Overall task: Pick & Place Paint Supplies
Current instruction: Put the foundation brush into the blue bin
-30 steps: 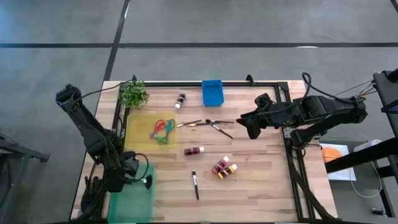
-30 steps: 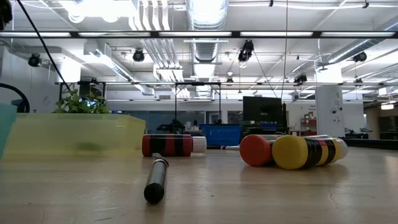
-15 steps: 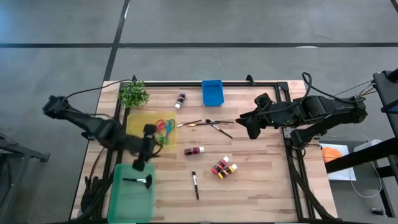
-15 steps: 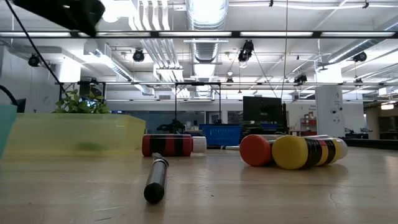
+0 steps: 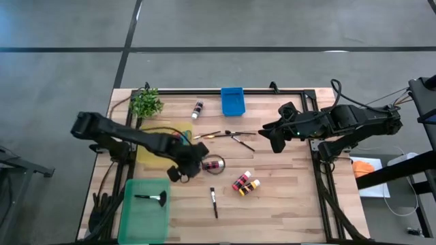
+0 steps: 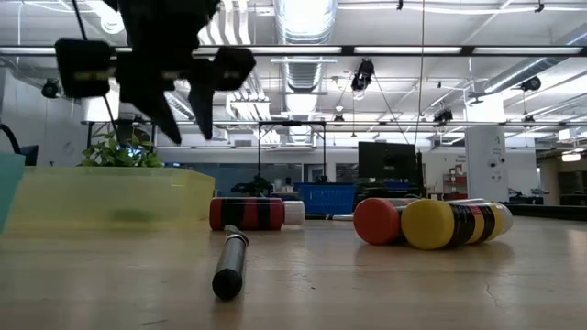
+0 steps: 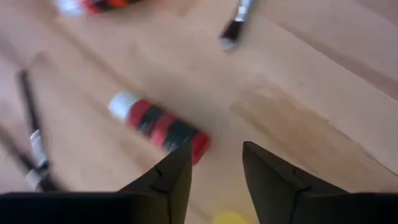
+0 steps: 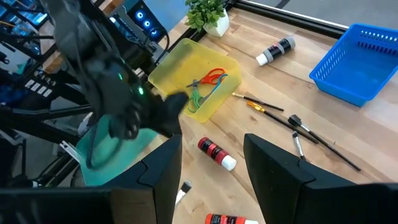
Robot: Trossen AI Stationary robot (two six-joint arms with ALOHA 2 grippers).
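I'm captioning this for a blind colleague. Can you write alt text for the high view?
Left gripper hangs with open fingers beside a red-and-black paint bottle mid-table, near the yellow bin. Right gripper waits near four brushes; a brush lies in the green bin.

Red-and-black paint bottle (image 5: 215, 164) lies flat mid-table; scissors (image 8: 206, 83) rest inside the yellow bin (image 8: 163, 69).

You can't see all of the red paint bottle (image 5: 214, 164) from above, because the left gripper (image 5: 193, 163) covers part of it. The wrist picture of it is blurry. The scissors (image 8: 208, 83) show clearly in the right wrist picture.
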